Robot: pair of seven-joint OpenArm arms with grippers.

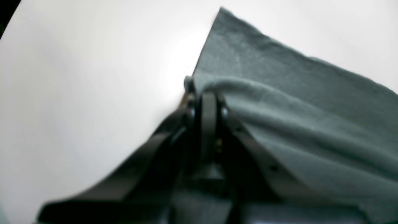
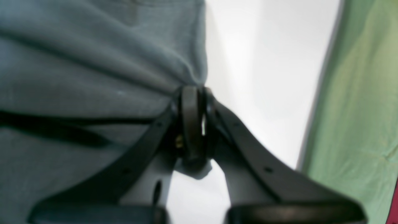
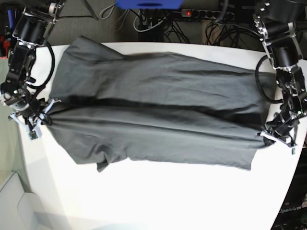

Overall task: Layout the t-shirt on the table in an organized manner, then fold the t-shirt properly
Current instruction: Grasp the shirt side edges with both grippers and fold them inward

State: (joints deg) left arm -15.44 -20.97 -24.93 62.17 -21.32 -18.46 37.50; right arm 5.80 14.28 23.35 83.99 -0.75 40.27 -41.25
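1. T-shirt (image 3: 153, 115) cloth is pinched in both grippers, each with its jaws closed tight on a bunched edge
2. In the left wrist view the left gripper (image 1: 207, 93) is seen clamped on a rolled fold of the shirt's edge, with grey cloth draped away to the right over the white table (image 1: 77, 93)
3. In the right wrist view the right gripper (image 2: 192, 93) is seen closed on a gathered edge, the cloth hanging off to the left and bare table lying beyond the tips
4. From the base view the two grips are found at opposite ends of the shirt, the right gripper (image 3: 41, 115) at the sleeve end and the left gripper (image 3: 271, 134) at the other end, which looks like the hem
5. A long ridge with a dark shadow under it runs between the two grips, so the middle is judged to be raised slightly and pulled taut, probably so that a lengthwise fold can be made straight
6. The shirt is spread across the far half of the table (image 3: 158, 201), one sleeve (image 3: 103, 160) pointing toward the near side, the other (image 3: 88, 48) reaching the far edge
7. The near half of the tabletop is left free, which is judged to give room for the fold to be laid down
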